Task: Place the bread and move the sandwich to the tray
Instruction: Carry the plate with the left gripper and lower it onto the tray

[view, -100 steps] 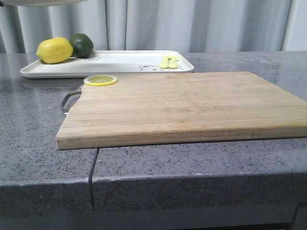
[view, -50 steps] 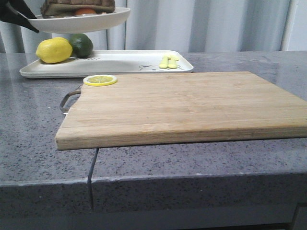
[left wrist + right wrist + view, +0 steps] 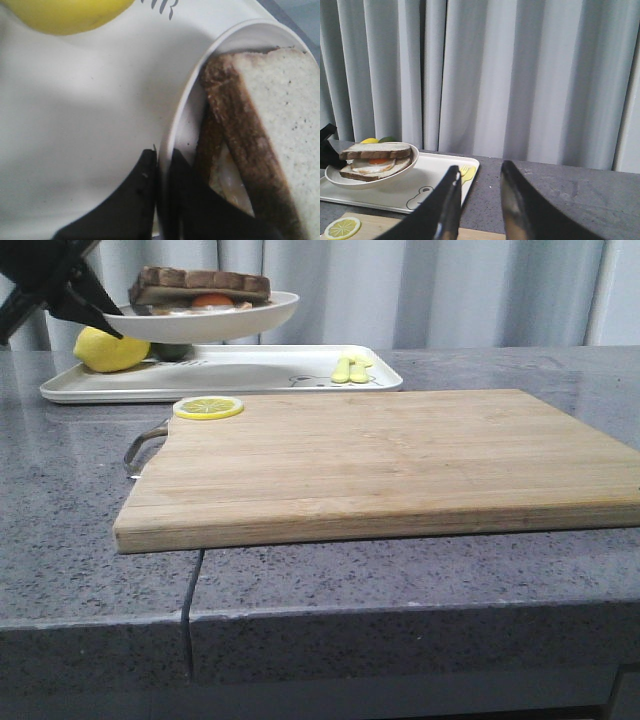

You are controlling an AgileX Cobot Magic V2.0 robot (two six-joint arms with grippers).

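White rectangular tray with rounded corners (image 3: 260, 368) is showing you a small bear line drawing near its front edge and a few dark printed letters beside the lemon; the letters are too cropped in the left wrist view to read.

Left black gripper (image 3: 162, 162) is sitting nearly closed, its fingers pinching the rim of the round shallow white dish (image 3: 215, 322), one finger inside the rim and one outside. You're seeing the dish carried in the air, roughly level, above the left part of the tray and not touching it.

Right gripper (image 3: 479, 200) is standing partly open with a clear gap between the dark fingers, gripping nothing, pointing toward the grey curtain (image 3: 520, 75) and the far counter.

Sandwich (image 3: 203, 288) is riding in the dish: a square slice of pale white bread with a dark brown crust (image 3: 377, 149) is lying on top, a fried egg with an orange yolk is showing under it, and a lower slice of toast is sitting beneath.

Round yellow lemon (image 3: 108, 350) and a dark green lime (image 3: 172, 351) are sitting at the tray's left end, partly behind the dish. Small pale yellow utensil (image 3: 352, 369) is lying on the tray's right end. Yellow lemon slice (image 3: 208, 407) is resting on the far left corner of the bare wooden cutting board (image 3: 400, 460), which is lying on the grey speckled stone counter (image 3: 400, 580).
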